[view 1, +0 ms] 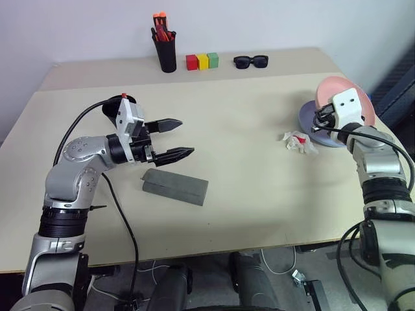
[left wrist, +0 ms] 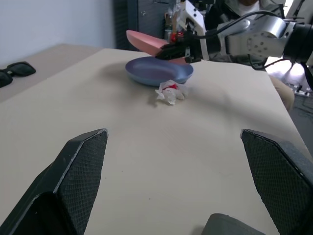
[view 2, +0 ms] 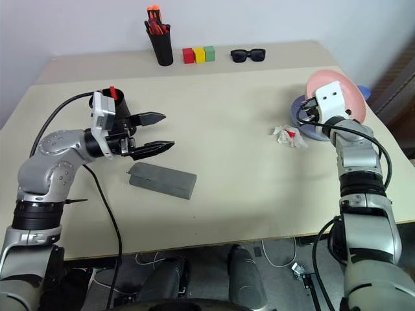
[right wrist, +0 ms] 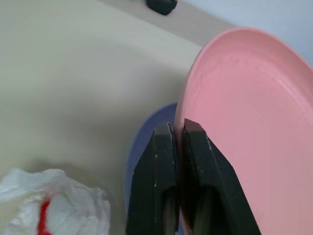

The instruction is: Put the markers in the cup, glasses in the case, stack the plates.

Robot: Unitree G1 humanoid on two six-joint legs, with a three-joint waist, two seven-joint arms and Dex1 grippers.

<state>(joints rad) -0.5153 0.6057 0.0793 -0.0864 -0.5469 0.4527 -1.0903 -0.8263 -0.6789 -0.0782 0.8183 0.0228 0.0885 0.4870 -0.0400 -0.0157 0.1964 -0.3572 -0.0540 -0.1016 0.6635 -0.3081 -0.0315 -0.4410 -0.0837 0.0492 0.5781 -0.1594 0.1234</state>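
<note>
Right gripper (right wrist: 177, 134) pinched on the near rim of the pink plate (right wrist: 249, 112), tilted above the blue plate (left wrist: 159, 71) by the table's (view 1: 259, 168) right edge. Crumpled wrapper (view 1: 299, 142) just beside. Left gripper (view 1: 176, 138) spread wide, empty, over the grey case (view 1: 175, 186). Wide bare tabletop between.

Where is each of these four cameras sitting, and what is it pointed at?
Left eye, right eye: on the head, looking down over the beige table; both arms show.
Left wrist: looks along the open left gripper across the table at the light blue round plate.
Right wrist: looks along the right gripper, pinching the salmon pink plate.
Shared: both wrist views show the crumpled white wrapper.
</note>
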